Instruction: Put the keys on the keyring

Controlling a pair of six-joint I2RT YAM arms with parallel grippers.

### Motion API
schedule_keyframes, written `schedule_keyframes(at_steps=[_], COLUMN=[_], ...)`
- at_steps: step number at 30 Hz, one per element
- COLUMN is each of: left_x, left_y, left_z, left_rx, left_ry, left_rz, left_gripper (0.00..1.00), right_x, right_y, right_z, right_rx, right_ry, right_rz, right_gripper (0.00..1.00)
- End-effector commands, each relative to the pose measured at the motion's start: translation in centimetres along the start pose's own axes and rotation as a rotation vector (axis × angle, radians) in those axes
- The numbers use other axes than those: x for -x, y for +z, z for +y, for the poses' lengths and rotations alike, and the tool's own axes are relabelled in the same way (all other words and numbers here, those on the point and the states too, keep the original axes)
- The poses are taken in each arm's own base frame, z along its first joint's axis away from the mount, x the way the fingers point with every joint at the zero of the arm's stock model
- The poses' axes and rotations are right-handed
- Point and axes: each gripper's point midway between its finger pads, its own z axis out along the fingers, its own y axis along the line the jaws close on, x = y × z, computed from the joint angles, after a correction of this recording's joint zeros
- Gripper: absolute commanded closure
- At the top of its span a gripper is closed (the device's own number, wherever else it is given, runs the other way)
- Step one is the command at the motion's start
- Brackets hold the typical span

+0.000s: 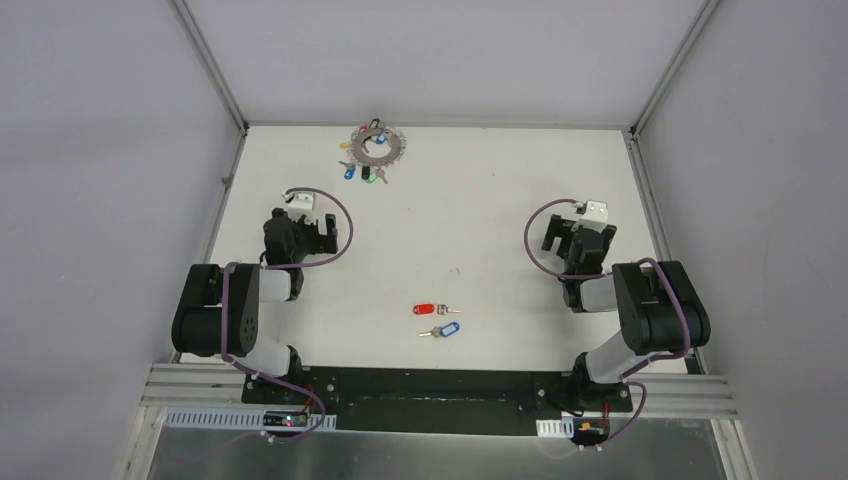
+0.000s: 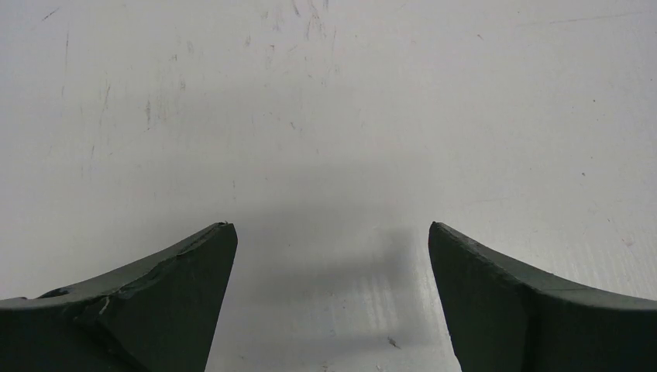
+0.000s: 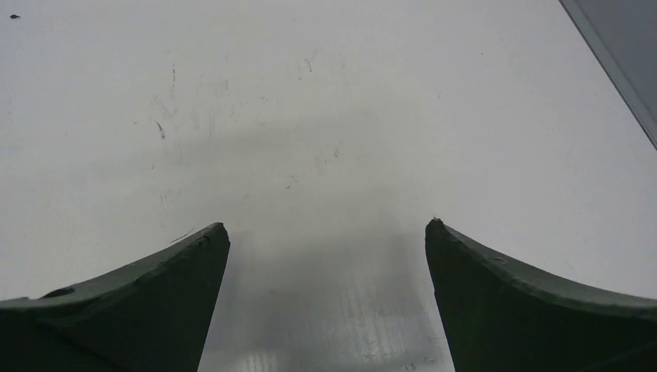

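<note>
Two keys lie near the table's front middle: one with a red tag (image 1: 425,309) and, just below it, one with a blue tag (image 1: 447,329). The keyring (image 1: 376,146), a flat grey ring with coloured tags hanging at its near side, rests at the far edge, left of centre. My left gripper (image 1: 305,214) sits at the left, clear of both; its jaws (image 2: 331,226) are open over bare table. At the right, my right gripper (image 1: 580,222) is open too, its jaws (image 3: 327,225) wide apart over bare table. Neither wrist view shows keys or keyring.
White table (image 1: 480,220) enclosed by grey walls with metal corner posts. A wall edge (image 3: 620,54) shows at the upper right of the right wrist view. The black base bar (image 1: 430,385) runs along the near edge.
</note>
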Motion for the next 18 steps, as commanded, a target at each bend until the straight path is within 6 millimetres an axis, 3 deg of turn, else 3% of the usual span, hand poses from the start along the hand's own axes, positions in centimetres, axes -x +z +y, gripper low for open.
schedule_keyframes(at_steps=[1, 9, 11, 13, 15, 18], left_x=[1.4, 1.5, 2.7, 3.9, 5.2, 5.6], left_y=[0.5, 0.5, 0.6, 0.1, -0.6, -1.6], left_z=[-0.3, -0.3, 0.0, 0.2, 1.5, 1.8], left_rx=[-0.010, -0.012, 0.005, 0.027, 0.172, 0.294], left_ry=[0.018, 0.017, 0.009, -0.053, -0.241, -0.412], left_rz=[-0.040, -0.041, -0.036, 0.086, 0.210, 0.406], left_gripper=[0.01, 0.01, 0.01, 0.01, 0.01, 0.01], right_x=[2.4, 2.5, 2.9, 3.9, 5.4, 6.7], right_y=[0.3, 0.3, 0.2, -0.6, -1.9, -3.9], right_z=[0.0, 0.0, -0.1, 0.6, 1.2, 0.2], right_rx=[-0.004, -0.003, -0.020, 0.017, 0.027, -0.070], right_ry=[0.034, 0.034, 0.035, 0.011, -0.022, 0.186], right_rz=[-0.068, -0.069, -0.083, -0.098, -0.079, 0.039], right_gripper=[0.00, 0.00, 0.00, 0.00, 0.00, 0.00])
